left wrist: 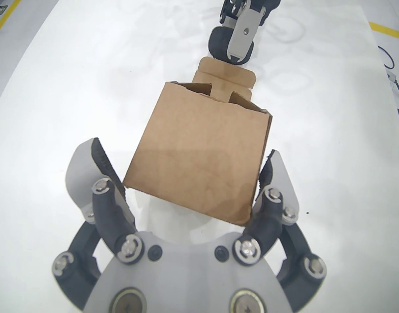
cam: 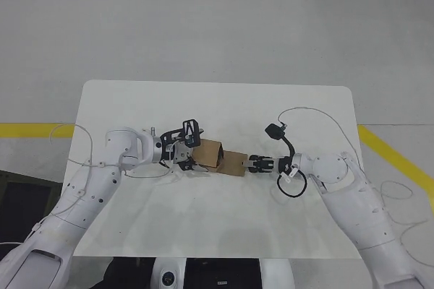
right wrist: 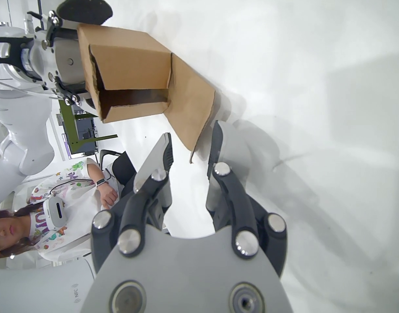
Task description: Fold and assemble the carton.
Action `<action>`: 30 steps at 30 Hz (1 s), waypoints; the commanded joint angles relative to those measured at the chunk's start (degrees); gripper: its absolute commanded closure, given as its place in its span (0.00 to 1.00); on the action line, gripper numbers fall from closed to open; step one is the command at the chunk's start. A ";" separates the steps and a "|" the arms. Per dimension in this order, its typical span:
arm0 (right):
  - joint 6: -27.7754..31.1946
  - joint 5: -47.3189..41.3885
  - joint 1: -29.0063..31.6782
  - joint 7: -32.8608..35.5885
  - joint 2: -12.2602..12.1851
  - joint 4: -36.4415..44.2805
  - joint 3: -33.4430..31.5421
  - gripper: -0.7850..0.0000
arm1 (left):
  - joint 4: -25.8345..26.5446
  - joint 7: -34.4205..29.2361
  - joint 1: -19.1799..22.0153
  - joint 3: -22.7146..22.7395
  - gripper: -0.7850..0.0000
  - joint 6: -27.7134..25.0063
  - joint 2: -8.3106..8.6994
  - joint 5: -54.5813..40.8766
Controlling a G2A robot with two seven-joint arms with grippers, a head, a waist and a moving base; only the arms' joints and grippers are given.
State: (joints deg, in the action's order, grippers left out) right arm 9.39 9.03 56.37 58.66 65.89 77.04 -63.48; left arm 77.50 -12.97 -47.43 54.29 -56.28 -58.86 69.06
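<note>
A brown cardboard carton (cam: 208, 153) is on its side in the air above the middle of the white table (cam: 217, 108), its open end facing my right arm. One long flap (cam: 236, 163) sticks out flat from that end. My left gripper (left wrist: 186, 171) is wide open around the carton's (left wrist: 199, 151) closed end, a pad (left wrist: 103, 161) at each side. My right gripper (right wrist: 190, 146) is open at the flap's (right wrist: 189, 112) tip. The flap's corner sits between its fingers (right wrist: 165, 151) without being clamped. In the left wrist view, the right gripper (left wrist: 233, 56) hangs just beyond the flap (left wrist: 225, 73).
A thin cable (cam: 325, 119) loops over the table near my right arm. The table's far half and near strip (cam: 202, 224) are bare. Yellow floor tape (cam: 390, 155) runs past the table's sides.
</note>
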 commanded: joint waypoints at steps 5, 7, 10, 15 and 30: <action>1.49 -2.00 -2.16 0.04 0.72 -3.26 2.53 0.71 | -0.04 -0.17 0.01 0.07 0.00 0.03 -0.01 -0.02; 3.06 -4.28 -2.60 -0.22 1.10 -3.81 3.35 0.70 | -0.07 -0.11 -0.02 0.10 0.00 0.07 -0.03 -0.19; 4.92 -6.70 -3.32 -0.45 1.56 -4.75 4.39 0.69 | -0.04 -0.24 0.04 0.09 0.00 -0.03 -0.04 -0.14; 7.00 -9.01 -3.98 -1.07 1.91 -4.89 5.01 0.68 | 0.01 -0.35 0.05 0.11 0.00 0.02 -0.06 -0.14; 6.29 -7.76 -4.88 -0.86 1.47 -1.04 4.30 0.35 | 0.18 -0.60 -0.06 0.18 0.00 -0.19 -0.05 0.36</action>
State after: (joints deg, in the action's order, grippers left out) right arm 16.03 0.72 51.63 57.89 67.42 75.99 -59.10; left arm 77.71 -13.50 -47.49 54.45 -56.45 -58.91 69.43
